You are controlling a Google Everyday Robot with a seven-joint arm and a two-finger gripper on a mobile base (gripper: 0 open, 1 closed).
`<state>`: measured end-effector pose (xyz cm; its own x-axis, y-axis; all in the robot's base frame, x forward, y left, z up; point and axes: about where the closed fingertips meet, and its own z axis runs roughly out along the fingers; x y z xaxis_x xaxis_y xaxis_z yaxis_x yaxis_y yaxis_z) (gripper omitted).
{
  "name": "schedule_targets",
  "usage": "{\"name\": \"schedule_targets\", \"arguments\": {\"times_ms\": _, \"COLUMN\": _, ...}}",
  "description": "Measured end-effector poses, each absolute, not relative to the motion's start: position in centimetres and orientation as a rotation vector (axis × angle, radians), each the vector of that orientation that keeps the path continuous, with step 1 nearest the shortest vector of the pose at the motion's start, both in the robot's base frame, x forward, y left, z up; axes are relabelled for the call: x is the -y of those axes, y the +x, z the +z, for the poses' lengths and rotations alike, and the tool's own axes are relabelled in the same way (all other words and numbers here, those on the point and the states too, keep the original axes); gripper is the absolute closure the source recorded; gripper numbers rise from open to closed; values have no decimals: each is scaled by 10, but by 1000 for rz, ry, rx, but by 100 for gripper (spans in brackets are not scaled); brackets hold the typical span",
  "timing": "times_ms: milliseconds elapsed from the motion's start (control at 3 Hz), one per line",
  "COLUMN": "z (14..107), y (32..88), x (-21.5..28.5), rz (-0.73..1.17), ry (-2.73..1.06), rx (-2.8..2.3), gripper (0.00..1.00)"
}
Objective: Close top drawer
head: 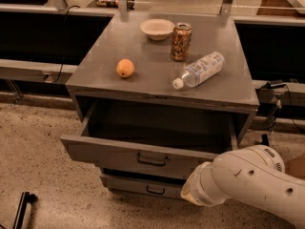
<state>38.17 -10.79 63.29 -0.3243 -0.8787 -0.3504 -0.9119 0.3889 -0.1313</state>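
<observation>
The top drawer (114,154) of the grey metal cabinet stands partly open, and its inside looks dark and empty. Its flat grey front carries a dark loop handle (152,159) at the centre. My white arm (243,185) reaches in from the lower right. Its end (193,194) sits just in front of and below the right part of the drawer front. My gripper is visible at the end of this arm segment, but I cannot see whether it touches the drawer.
On the cabinet top (143,78) are an orange (125,67), a white bowl (157,28), a brown can (181,41) and a lying plastic bottle (200,69). A lower drawer (128,184) with a small handle is slightly open. Speckled floor lies to the left, with a black object (21,209) at the bottom left.
</observation>
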Motion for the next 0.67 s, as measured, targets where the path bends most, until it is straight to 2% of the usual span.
{"name": "schedule_targets", "arguments": {"times_ms": 667, "z": 632, "y": 391, "x": 111, "rz": 80, "ry": -1528, "rx": -2258, "gripper": 100}}
